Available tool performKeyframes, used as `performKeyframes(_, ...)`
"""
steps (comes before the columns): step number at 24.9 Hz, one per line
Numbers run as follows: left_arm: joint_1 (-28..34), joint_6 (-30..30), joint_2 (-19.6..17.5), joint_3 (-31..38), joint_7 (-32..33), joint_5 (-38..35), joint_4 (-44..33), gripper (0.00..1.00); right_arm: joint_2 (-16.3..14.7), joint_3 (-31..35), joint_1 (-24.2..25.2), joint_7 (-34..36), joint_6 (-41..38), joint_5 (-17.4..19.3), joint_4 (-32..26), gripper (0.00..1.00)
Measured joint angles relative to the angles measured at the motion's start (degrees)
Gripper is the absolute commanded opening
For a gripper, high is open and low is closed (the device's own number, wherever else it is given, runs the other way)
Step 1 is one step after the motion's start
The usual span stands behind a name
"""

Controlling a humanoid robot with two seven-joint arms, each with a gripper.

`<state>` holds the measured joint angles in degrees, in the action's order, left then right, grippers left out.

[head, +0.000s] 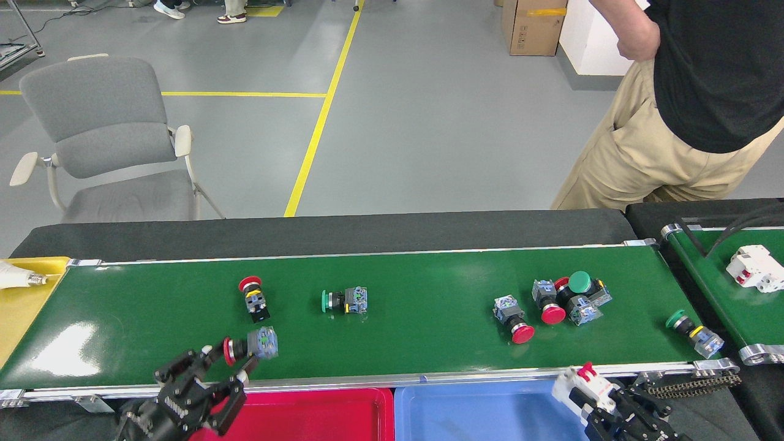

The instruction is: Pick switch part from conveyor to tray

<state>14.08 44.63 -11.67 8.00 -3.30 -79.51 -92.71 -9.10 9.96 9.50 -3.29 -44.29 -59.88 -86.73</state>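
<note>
The conveyor (pixel 392 343) is a long glossy green belt with silver rails. My left gripper (pixel 229 365) is at the belt's near left edge, shut on a red push-button switch part (pixel 252 345) with a blue-grey block, just beyond the red tray (pixel 306 416). At the bottom right my right gripper (pixel 589 393) is opening around a white circuit breaker (pixel 580 383) with red levers. It releases the breaker off the belt, at the right end of the blue tray (pixel 478 411).
Loose on the belt are a red button (pixel 252 297), a green button (pixel 343 300), a red button (pixel 514 320), a cluster of buttons (pixel 569 296) and a green button (pixel 693 332). A second belt (pixel 729 294) at the right carries a white breaker (pixel 756 269). A person (pixel 686 122) stands behind it.
</note>
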Motion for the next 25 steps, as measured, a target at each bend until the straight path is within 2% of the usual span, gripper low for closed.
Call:
performKeyframes(1, 1.05, 0.09, 1.19, -0.13, 0.09, 0.0, -0.62, 1.0, 1.52, -0.02, 0.0, -0.66, 0.96, -0.4, -1.73, 0.98)
performKeyframes(4, 1.36, 0.12, 2.54, 0.15, 0.22, 0.0, -1.33, 1.0, 4.44, -0.02, -0.21, -1.42, 11.73, -3.07, -6.47, 0.96)
performKeyframes(6, 1.31, 0.12, 3.37, 1.33, 0.24, 0.06, -1.36, 1.0, 5.96, -0.09, -0.34, -1.58, 17.16, -6.22, -7.65, 0.96)
performKeyframes(8, 1.31, -0.23, 5.98, 4.81, 0.24, 0.06, -1.36, 1.0, 7.76, -0.63, -0.34, -1.74, 20.31, -10.42, -8.09, 0.96)
performKeyframes(10, 1.26, -6.23, 7.58, 8.65, 0.25, 0.05, -1.05, 1.0, 9.36, -2.09, -0.34, -1.86, 21.89, -13.84, -8.16, 0.96)
performKeyframes(12, 1.0, -12.33, 7.61, 13.04, 0.41, -0.01, 0.05, 1.0, 10.82, -4.71, -0.36, -1.89, 22.99, -17.29, -8.17, 0.96)
performKeyframes(16, 1.71, -17.55, 6.59, 19.55, -0.02, -0.07, 1.68, 1.0, 12.11, -12.89, -1.12, -1.95, 26.81, -23.34, -8.15, 0.96)
performKeyframes(20, 2.13, -18.44, 6.59, 19.87, -0.15, -0.19, 1.65, 1.0, 12.13, -21.36, -5.06, -2.86, 33.96, -24.88, -6.52, 0.98)
performKeyframes(25, -3.19, -19.17, 4.18, 17.42, 0.57, -1.94, 2.28, 1.0, 12.15, -27.83, -13.59, -3.39, 40.56, -25.62, 1.81, 0.98)
